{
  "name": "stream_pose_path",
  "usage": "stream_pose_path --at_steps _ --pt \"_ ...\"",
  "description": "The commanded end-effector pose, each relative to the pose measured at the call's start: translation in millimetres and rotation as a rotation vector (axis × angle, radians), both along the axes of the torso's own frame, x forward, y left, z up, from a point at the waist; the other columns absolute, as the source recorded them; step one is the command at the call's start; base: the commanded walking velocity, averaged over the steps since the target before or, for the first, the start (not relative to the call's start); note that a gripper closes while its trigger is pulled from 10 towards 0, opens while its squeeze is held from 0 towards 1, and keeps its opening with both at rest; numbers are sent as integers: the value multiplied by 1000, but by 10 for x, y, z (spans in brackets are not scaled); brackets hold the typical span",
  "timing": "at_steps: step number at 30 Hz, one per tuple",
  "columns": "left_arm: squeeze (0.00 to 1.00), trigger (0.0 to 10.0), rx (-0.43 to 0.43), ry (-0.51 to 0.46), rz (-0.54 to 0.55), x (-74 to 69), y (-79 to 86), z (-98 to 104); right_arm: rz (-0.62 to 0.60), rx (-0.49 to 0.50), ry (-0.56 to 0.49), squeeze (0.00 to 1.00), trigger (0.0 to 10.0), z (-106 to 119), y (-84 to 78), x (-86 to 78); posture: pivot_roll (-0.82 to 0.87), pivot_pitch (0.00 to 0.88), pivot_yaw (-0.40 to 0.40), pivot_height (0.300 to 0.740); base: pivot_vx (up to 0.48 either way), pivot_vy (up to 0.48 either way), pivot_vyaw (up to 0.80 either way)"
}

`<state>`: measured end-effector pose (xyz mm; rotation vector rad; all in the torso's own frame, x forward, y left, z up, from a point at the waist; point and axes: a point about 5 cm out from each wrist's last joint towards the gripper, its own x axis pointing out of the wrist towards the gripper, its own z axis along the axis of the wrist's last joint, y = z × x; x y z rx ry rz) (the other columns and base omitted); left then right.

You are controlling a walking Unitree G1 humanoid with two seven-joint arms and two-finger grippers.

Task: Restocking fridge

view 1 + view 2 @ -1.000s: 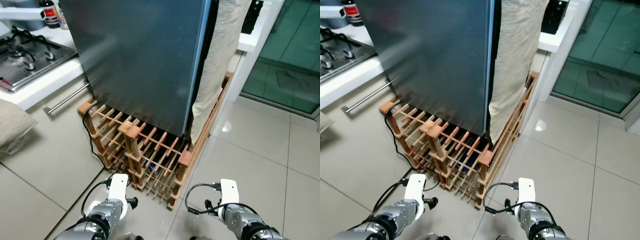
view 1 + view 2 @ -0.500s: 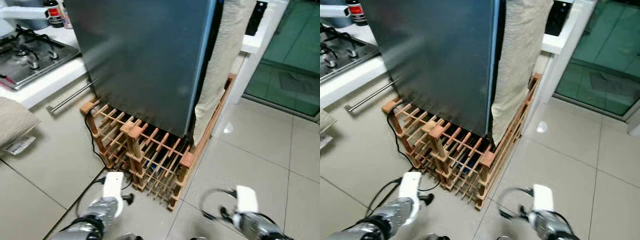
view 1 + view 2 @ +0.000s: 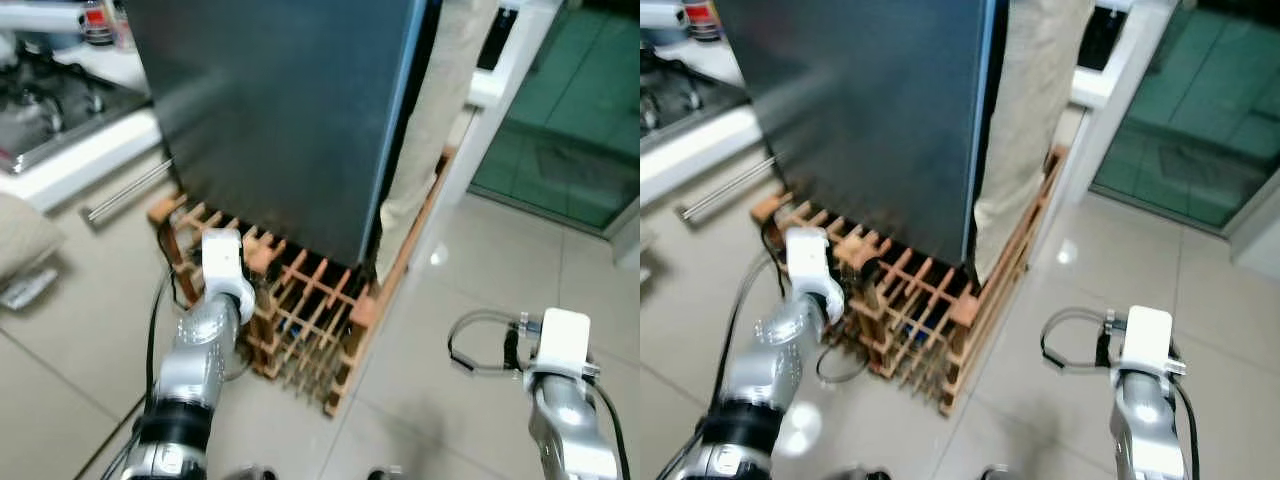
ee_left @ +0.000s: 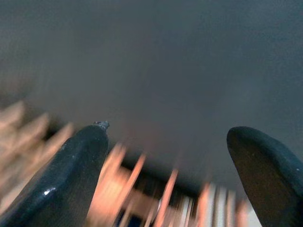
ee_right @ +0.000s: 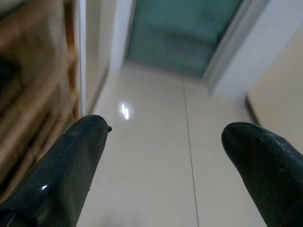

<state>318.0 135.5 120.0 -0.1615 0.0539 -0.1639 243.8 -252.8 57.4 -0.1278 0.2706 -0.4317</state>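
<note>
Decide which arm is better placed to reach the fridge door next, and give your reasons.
Probably left. The left gripper is open, raised over the rack and faces the door. The right gripper, also open, points at bare floor.

left arm [image 3: 200, 350] raised and extended toward wooden rack [image 3: 300, 310] below fridge [image 3: 280, 110], right arm [image 3: 565, 400] lifted and shifted rightward, views blurred

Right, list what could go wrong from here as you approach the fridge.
1. The left pincer, fingers apart, is raised close over the slatted wooden wine rack under the dark grey fridge door; a finger might snag between the slats.
2. A black cable hangs beside the rack near the left arm and could catch.
3. The glossy tiled floor looks slippery; the views are blurred, so aim may suffer.
</note>
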Motion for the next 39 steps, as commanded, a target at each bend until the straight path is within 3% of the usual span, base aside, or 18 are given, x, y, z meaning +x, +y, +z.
stream_pose_path --at_steps 1,4,6,10,13,16,23,31,39 --pt "0 10000 -11 -54 23 -106 -2 60 16 -27 -106 0 10000 191 56 -36 -120 0 -13 740 0 0 0" --pt "0 10000 -13 -201 8 -260 15 289 86 -64 -225 0 10000 434 183 -98 -115 0 -12 740 0 0 0" --pt "0 10000 9 -238 -13 -333 7 386 116 -93 -271 0 10000 553 239 -135 -113 0 -14 740 0 0 0" --pt "0 10000 11 -225 -91 -375 -110 439 160 -130 -326 0 10000 695 335 -117 -116 0 -11 740 0 0 0" --pt "0 10000 -36 -211 -129 -373 -211 457 183 -148 -358 0 10000 778 388 -59 -124 0 2 740 0 0 0" --pt "0 10000 -39 -251 -152 -318 -241 536 218 -174 -409 0 10000 905 462 26 -135 1 15 740 0 0 0" --pt "0 10000 -19 -261 -158 -176 -211 594 243 -170 -426 0 10000 971 544 218 -144 0 32 740 0 0 -623" --pt "0 10000 -22 -282 -142 -120 -166 668 278 -146 -416 0 10000 941 621 276 -136 0 31 740 0 0 -670" --pt "0 10000 -27 -291 -92 -6 -136 743 319 -146 -420 0 10000 968 673 345 -140 3 27 740 0 0 0"
